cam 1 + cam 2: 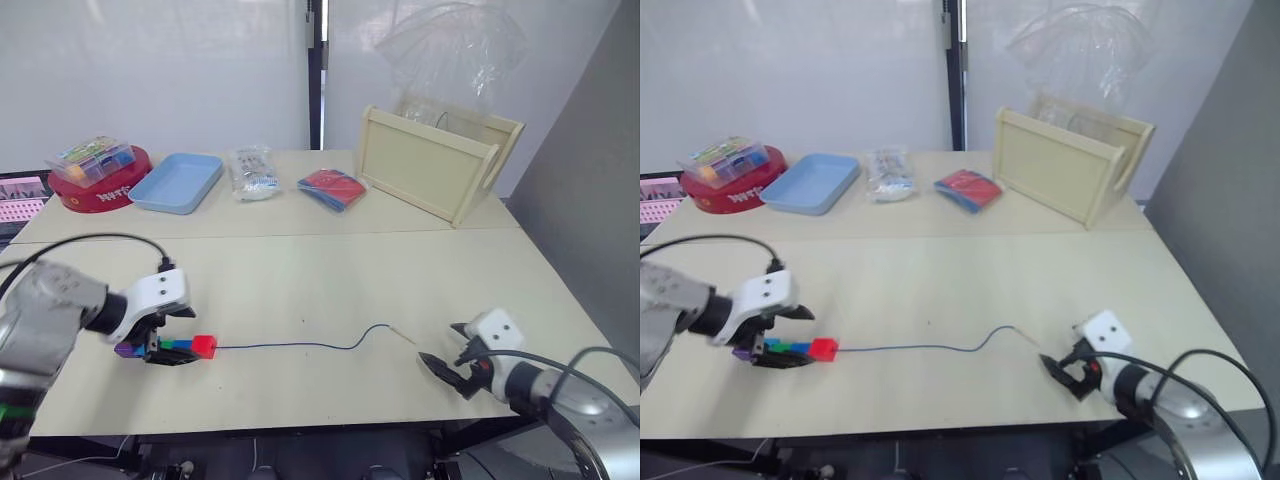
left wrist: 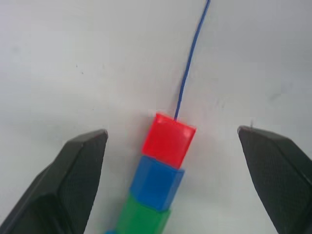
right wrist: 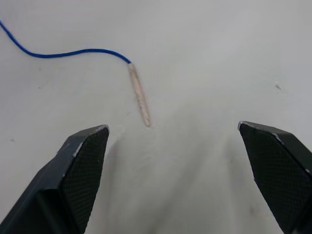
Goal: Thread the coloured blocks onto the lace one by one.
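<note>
On the pale matte surface point(image 1: 330, 290) the left end effector point(image 1: 165, 335) sits low at the near left with its two black fingers spread wide, holding nothing, set around a short row of coloured blocks point(image 1: 170, 348). In the head views the row reads purple point(image 1: 127, 349) at the far left, then a cyan or blue piece and a green one too small to separate cleanly, then the red cube point(image 1: 204, 346) at its right end; the left wrist view shows three clearly in line: green point(image 2: 142, 216), blue point(image 2: 157, 177) and red, glossy plastic with flat faces and square edges, touching face to face, with a sliver of another at the frame edge. The row's long axis runs left to right across the surface, and one lace point(image 1: 300, 346), a thin dark blue cord, leaves the red cube's outer face and carries on along that same line to the right, lying flat, then rises in a gentle curve and ends in one stiff, pale, needle-like tip point(image 1: 403, 335) that points right and slightly toward the near edge. The right end effector point(image 1: 450, 368) rests near the front right edge, its two fingers also wide apart and empty, the tip lying just beyond them without touching. Along the back, left to right: one red round tin point(image 1: 100, 185) carrying a clear box of colourful pieces point(image 1: 90, 158), one light blue tray point(image 1: 178, 182), one clear crinkled bag point(image 1: 252, 172), one red and blue flat packet point(image 1: 333, 188), and one pale wooden crate point(image 1: 432, 160) with crumpled clear plastic point(image 1: 450, 45) above it
</note>
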Controlling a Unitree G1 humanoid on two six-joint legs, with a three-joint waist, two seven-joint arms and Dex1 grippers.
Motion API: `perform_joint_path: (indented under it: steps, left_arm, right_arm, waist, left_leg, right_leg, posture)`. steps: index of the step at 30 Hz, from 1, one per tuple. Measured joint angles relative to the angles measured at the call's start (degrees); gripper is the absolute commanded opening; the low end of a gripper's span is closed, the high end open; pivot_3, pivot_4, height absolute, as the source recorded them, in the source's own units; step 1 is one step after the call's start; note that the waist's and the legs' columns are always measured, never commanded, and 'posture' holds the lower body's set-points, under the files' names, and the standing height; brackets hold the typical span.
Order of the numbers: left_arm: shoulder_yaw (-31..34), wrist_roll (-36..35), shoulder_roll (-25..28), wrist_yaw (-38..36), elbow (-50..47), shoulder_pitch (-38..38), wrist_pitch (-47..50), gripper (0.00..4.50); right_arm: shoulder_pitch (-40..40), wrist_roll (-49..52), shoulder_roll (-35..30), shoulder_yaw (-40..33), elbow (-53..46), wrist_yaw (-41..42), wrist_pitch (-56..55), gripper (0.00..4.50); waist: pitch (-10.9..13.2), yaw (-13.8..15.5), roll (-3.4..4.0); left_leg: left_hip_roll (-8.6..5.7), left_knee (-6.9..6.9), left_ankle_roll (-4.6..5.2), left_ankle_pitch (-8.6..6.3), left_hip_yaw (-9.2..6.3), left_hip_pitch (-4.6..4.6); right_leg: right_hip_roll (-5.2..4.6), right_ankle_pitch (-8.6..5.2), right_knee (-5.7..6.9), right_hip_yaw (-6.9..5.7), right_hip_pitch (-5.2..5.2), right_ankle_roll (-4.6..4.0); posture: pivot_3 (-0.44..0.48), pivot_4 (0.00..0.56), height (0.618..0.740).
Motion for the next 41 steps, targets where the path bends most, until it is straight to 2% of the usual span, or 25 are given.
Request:
perform_joint_path:
  steps: [3, 5, 8, 12, 16, 20, 23, 27, 30, 41]
  left_arm:
    - [6.8, -1.0, -4.9, 6.5, -0.6, 5.8, -2.7, 4.5]
    - [11.6, -3.0, -10.3, 11.4, -1.0, 9.9, -4.9, 4.5]
    - [15.5, -9.2, -13.4, 12.4, -0.9, 14.2, -2.7, 4.5]
    - [21.6, -16.9, -15.6, 12.2, -1.2, 20.9, -1.9, 4.5]
    - [24.7, -21.1, -15.9, 12.9, -1.4, 25.9, -1.8, 4.5]
    - [26.5, -22.2, -15.1, 12.8, -0.6, 30.0, -2.9, 4.5]
    - [26.9, -21.5, -13.9, 12.5, 3.5, 31.5, -6.9, 4.5]
    - [26.2, -20.2, -14.9, 13.7, 8.0, 32.0, -11.4, 4.5]
    - [24.9, -20.2, -16.3, 15.2, 8.0, 33.0, -13.0, 4.5]
    - [23.5, -20.3, -16.4, 18.0, 7.2, 35.5, -14.7, 4.5]
  right_arm:
    - [2.8, 0.6, 1.8, -2.1, -0.3, -0.7, -1.4, 4.48]
    - [4.9, 1.9, 5.4, -4.6, 0.2, -2.0, -2.5, 4.48]
    - [7.1, 3.3, 7.5, -7.4, 1.2, -2.5, -4.8, 4.48]
    - [10.4, 4.4, 7.9, -10.5, 4.2, -1.7, -8.3, 4.48]
    - [12.5, 4.4, 7.0, -11.6, 8.5, 0.3, -11.8, 4.48]
    - [13.6, 4.3, 4.2, -13.1, 12.1, 3.0, -14.9, 4.48]
    - [14.3, 4.4, 2.8, -13.5, 15.8, 5.6, -17.7, 4.48]
    - [14.2, 4.4, 2.6, -13.6, 19.5, 7.6, -20.7, 4.48]
    - [13.3, 4.4, 2.0, -13.6, 20.7, 7.8, -21.5, 4.48]
    - [12.2, 4.5, 1.5, -13.5, 21.8, 8.3, -21.5, 4.48]
  waist:
    - [0.0, 0.1, -0.07]
    - [0.0, 0.2, -0.08]
    - [0.0, 0.2, -0.11]
    - [0.0, 0.1, -0.12]
    - [0.0, 0.0, -0.11]
    - [0.0, 0.0, -0.13]
    - [0.0, 0.0, -0.12]
    - [0.0, 0.0, -0.14]
    - [0.0, 0.0, -0.19]
    - [0.0, 0.0, -0.19]
  left_leg:
    - [-0.02, 0.02, -0.01, 0.0, 0.01, 0.09]
    - [-0.02, -0.01, -0.02, 0.0, 0.02, 0.15]
    - [-0.03, -0.01, -0.04, 0.0, 0.03, 0.17]
    - [-0.02, -0.06, -0.07, -0.02, 0.03, 0.25]
    - [-0.02, -0.08, -0.11, -0.04, 0.05, 0.36]
    - [-0.01, -0.14, -0.15, -0.06, 0.07, 0.45]
    - [-0.02, -0.31, -0.16, -0.07, 0.1, 0.81]
    - [0.01, -0.37, -0.37, -0.2, 0.11, 1.12]
    - [0.03, -0.37, -0.43, -0.22, 0.11, 1.07]
    - [0.03, -0.38, -0.45, -0.23, 0.11, 1.07]
  right_leg:
    - [-0.03, 0.01, 0.02, 0.02, 0.07, -0.01]
    - [-0.06, 0.01, 0.03, 0.04, 0.12, -0.02]
    - [-0.08, 0.01, 0.03, 0.05, 0.13, -0.02]
    - [-0.08, 0.01, 0.0, 0.06, 0.16, -0.02]
    - [-0.08, 0.01, -0.01, 0.09, 0.26, -0.04]
    - [-0.06, -0.02, -0.03, 0.09, 0.3, -0.09]
    - [-0.07, -0.04, -0.17, 0.1, 0.64, -0.13]
    - [-0.07, -0.06, -0.42, 0.08, 1.06, -0.17]
    - [-0.07, -0.06, -0.48, 0.08, 1.06, -0.17]
    - [-0.07, -0.06, -0.53, 0.08, 1.06, -0.16]
  posture:
    - [0.0, 0.15, 0.74]
    - [0.0, 0.15, 0.74]
    - [0.0, 0.15, 0.74]
    - [0.0, 0.15, 0.74]
    - [0.0, 0.15, 0.74]
    - [0.0, 0.15, 0.74]
    - [0.0, 0.15, 0.74]
    - [0.0, 0.15, 0.74]
    - [0.0, 0.15, 0.74]
    - [0.0, 0.15, 0.74]
